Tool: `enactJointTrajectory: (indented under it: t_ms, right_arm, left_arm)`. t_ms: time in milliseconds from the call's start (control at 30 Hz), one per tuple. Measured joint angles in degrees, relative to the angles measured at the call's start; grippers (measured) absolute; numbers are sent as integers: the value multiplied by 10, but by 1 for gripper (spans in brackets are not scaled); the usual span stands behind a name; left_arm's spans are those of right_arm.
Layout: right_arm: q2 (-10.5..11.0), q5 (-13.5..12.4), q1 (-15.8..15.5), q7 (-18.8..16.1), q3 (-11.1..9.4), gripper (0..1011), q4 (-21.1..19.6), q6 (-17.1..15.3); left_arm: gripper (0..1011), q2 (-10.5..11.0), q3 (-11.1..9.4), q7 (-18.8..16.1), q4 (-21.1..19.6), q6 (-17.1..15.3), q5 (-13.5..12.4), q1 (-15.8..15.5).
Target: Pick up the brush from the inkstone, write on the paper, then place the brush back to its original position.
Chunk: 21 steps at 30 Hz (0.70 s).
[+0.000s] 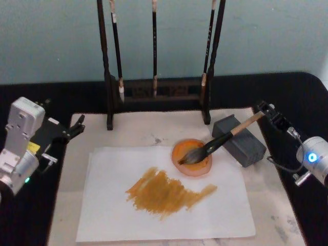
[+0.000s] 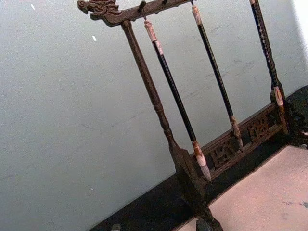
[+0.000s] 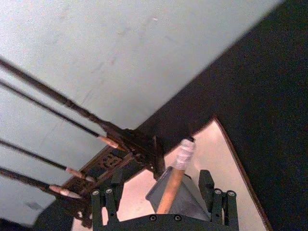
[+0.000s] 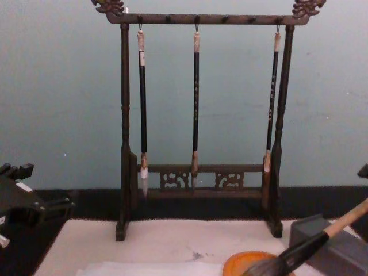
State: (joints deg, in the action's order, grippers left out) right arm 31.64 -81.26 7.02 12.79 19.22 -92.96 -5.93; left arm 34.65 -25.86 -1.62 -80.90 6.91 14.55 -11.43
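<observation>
Tan-handled large calligraphy brush [image 1: 220,141], black lower section: bushy bristles lying in the small round orange inkstone [image 1: 179,149], handle propped aslant on a grey rectangular block [image 1: 246,146]. Right gripper [image 1: 265,108]: released, fingers [image 3: 207,187] spread either side of the handle's end. Thin white paper sheet [image 1: 113,215]: ochre strokes [image 1: 169,195], touching the inkstone. Left gripper [image 1: 77,125]: parked at the cream mat's [image 1: 277,215] left edge.

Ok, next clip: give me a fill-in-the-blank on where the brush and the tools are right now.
1. The brush lies with its bristles in the ___.
2. Its handle leans on a grey ___.
3. The right tool is ___ around the handle's end, while the left tool is parked by the mat's left edge.
4. The rack holds ___ thin brushes.

Missing words: inkstone; block; open; three.
</observation>
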Motion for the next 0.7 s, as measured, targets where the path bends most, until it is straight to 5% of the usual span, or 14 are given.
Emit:
enactJointTrajectory:
  t_ms: [100, 233, 267, 700]
  right_arm:
    - [13, 52, -4, -7, 18, 1000, -16, 19]
    - [24, 153, -1, -7, 51, 1000, -25, 46]
    - [26, 191, 1, -3, 64, 1000, -26, 56]
    - [22, 449, 18, 73, 146, 1000, -10, 98]
  left_arm:
    - [1010, 0, 0, 0, 0, 0, 0, 0]
    - [1010, 0, 0, 0, 0, 0, 0, 0]
    - [1010, 0, 0, 0, 0, 0, 0, 0]
    - [1010, 0, 0, 0, 0, 0, 0, 0]
